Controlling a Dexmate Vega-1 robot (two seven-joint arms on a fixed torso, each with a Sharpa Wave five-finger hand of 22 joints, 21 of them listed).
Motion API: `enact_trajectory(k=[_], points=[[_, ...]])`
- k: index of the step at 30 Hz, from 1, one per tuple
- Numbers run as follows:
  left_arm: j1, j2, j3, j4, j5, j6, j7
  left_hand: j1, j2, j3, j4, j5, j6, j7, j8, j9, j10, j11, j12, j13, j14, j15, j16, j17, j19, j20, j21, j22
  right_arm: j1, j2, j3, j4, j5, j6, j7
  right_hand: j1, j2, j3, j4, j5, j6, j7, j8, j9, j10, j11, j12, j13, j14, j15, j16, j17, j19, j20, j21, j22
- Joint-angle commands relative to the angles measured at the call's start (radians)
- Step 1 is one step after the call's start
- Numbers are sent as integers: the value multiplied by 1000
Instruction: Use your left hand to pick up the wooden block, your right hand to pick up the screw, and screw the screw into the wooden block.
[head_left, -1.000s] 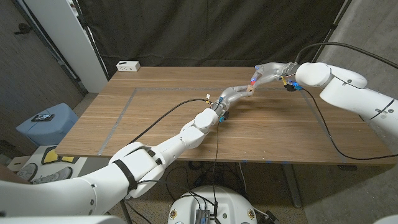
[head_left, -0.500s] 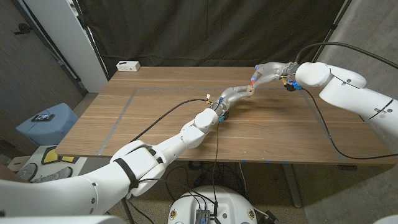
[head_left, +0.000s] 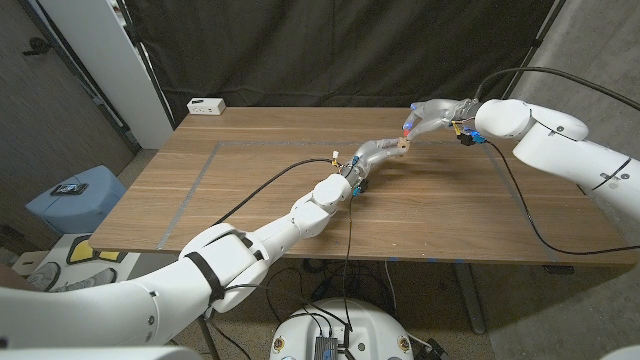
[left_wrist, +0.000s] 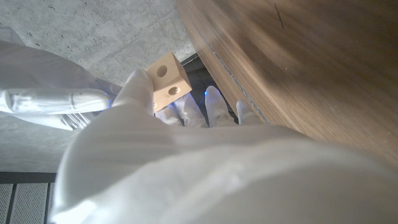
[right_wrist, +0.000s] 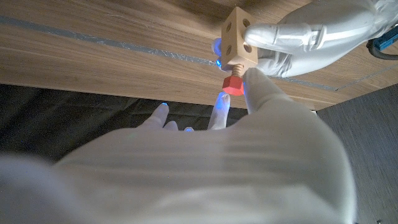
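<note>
In the head view both arms reach out over the wooden desk (head_left: 250, 190) and meet above its far middle. The left hand (head_left: 375, 155) holds the wooden block (head_left: 401, 148) up at its fingertips, off the desk. The right hand (head_left: 428, 116) comes in from the far right, its fingers angled down toward the block; the screw (head_left: 407, 130) shows only as a small red spot at the fingertips, just beside the block. A white box (head_left: 206, 105) sits at the desk's far left corner.

In the left wrist view the left hand (left_wrist: 186, 155) is seen from behind, fingers clamped on the pale wooden block (left_wrist: 168, 83), which shows two round holes. The screw is hidden behind the block here.

In the right wrist view the right hand (right_wrist: 205, 155) pinches the screw's red head (right_wrist: 233, 84) between its fingertips. The screw's shank enters the wooden block (right_wrist: 239, 40); how deep it sits cannot be made out.
</note>
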Motion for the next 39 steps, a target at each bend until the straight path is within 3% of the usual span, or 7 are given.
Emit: enact_trajectory(k=[1,15,39], points=[[-3,-2,0,7,-3,-4,-3,-5,-1,5,-4,1,9,-7,7,4,5,-4,7,1,9,-46,-1,-1,2,0,9,3,6,5,-4,7,-6,1,1,4,5,1,5,-1,17,-3,9,4,3,2,2,6,4,3,7,3,5,4,0,2],[-12,-11,0,32,-4,-15,-7,1,-7,7,-12,2,26,-11,12,3,12,-5,8,-3,11,-53,-1,-2,3,-5,9,3,15,14,-11,19,-10,4,3,-5,13,-4,13,-2,63,2,40,14,24,2,7,6,14,3,12,6,13,3,2,2],[-47,-44,-4,123,-15,-48,-19,26,-10,14,-24,4,50,-18,20,2,32,-6,13,-4,10,-66,1,0,3,-11,9,3,38,34,-26,50,-18,10,12,-48,32,-20,35,-4,103,-17,81,35,55,4,13,6,34,10,19,12,28,7,5,2]])
